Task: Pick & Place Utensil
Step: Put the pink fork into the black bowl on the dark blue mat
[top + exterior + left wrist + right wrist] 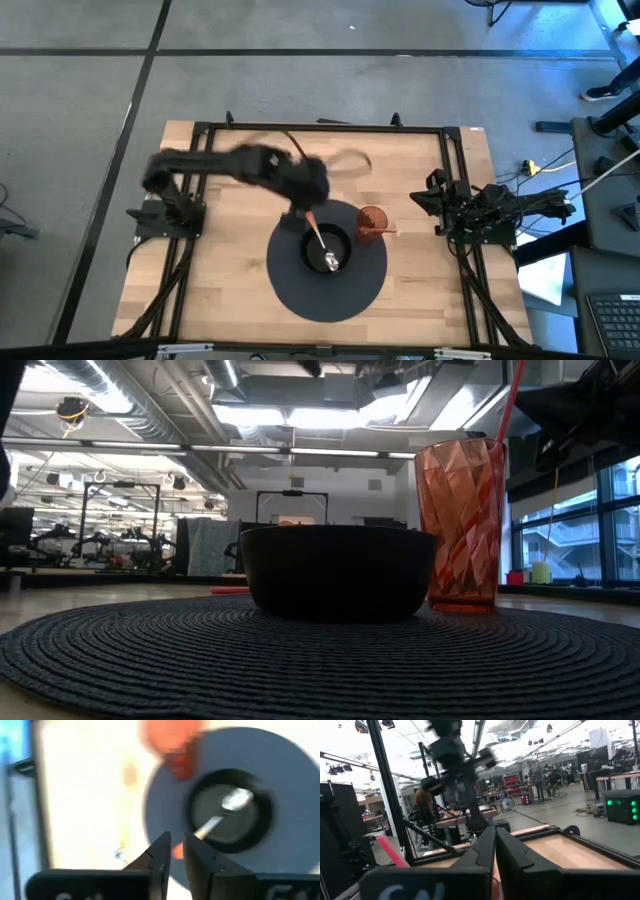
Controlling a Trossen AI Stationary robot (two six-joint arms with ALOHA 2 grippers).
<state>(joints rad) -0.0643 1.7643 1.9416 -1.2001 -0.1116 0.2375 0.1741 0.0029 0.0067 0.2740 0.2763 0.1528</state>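
Note:
A spoon [322, 240] with an orange-red handle and a silver head slants down into a black bowl [345, 240] on a dark round placemat [300, 285]. An orange faceted cup [372, 220] stands on the mat beside the bowl, toward the table's right. My left gripper [308, 208] hovers over the bowl's far-left rim, nearly shut, above the spoon's handle. In the low view a red straw rises steeply from the cup [460, 525]. My right gripper [430, 200] waits, shut, at the table's right edge. My left gripper [177, 845] holds nothing between its two fingers, well above the spoon's orange handle [176, 852]. The silver head [237, 799] lies inside the bowl [250, 827], and the spoon rests slanted below the fingers.
The placemat [300, 660] covers the table's middle and near part. Bare wood lies to its left, right and far side. A black frame runs along the table's edges. My right gripper [494, 845] points across the table toward the left arm.

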